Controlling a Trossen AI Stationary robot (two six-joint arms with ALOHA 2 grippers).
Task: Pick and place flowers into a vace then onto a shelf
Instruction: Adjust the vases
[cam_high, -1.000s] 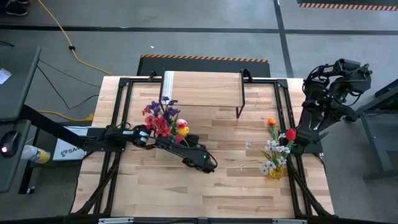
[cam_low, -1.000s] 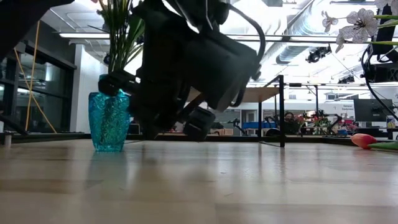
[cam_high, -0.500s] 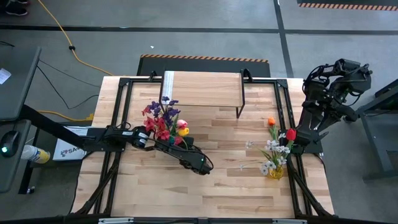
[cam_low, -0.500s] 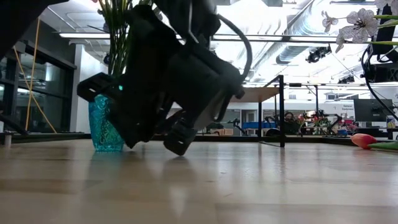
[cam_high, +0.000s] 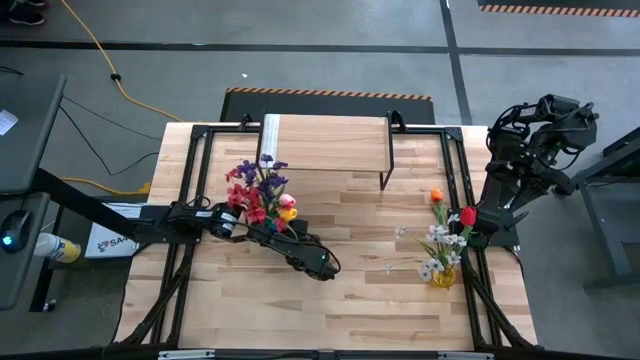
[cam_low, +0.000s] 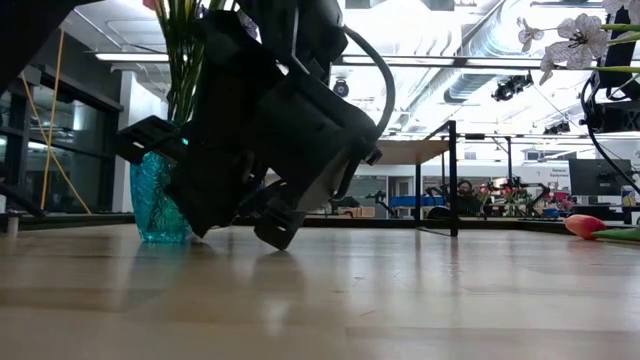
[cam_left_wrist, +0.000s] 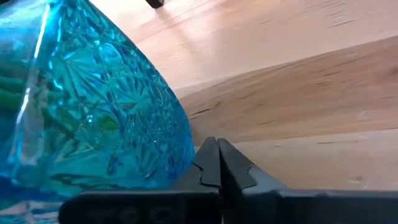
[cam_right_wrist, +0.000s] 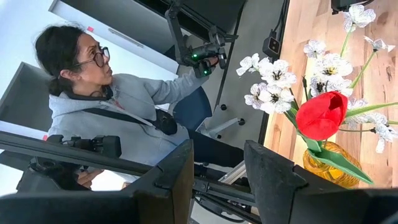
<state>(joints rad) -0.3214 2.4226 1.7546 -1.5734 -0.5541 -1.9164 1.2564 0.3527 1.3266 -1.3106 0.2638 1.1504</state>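
A blue cut-glass vase (cam_low: 158, 200) holding purple, red and yellow flowers (cam_high: 260, 195) stands on the plank table left of centre. My left gripper (cam_low: 275, 238) is low over the table just right of the vase, shut, with nothing between its fingers (cam_left_wrist: 217, 165). The light-wood shelf (cam_high: 325, 143) stands at the far edge. My right gripper (cam_right_wrist: 217, 180) is open and raised beside the table's right edge (cam_high: 540, 140). It faces a yellow vase (cam_right_wrist: 329, 165) of white flowers and a red tulip (cam_right_wrist: 320, 115). My left gripper's shut fingers slant down from the table's near side toward its far side. The outer side of one finger (cam_left_wrist: 202, 165) lies against the blue vase's lower wall (cam_left_wrist: 177, 155). The vase's base stays on the table.
The yellow vase (cam_high: 443, 272) stands near the right edge, with an orange bloom (cam_high: 436, 196) above it. A pink tulip (cam_low: 590, 225) lies on the table at the right. The shelf's black leg (cam_low: 453, 180) stands mid-table. A seated person (cam_right_wrist: 118, 106) is beyond the table's near side.
My left gripper has moved toward the table's left edge and sunk a little, tipping further down. The blue vase has slid a short way toward the left edge, and its flowers have gone with it.
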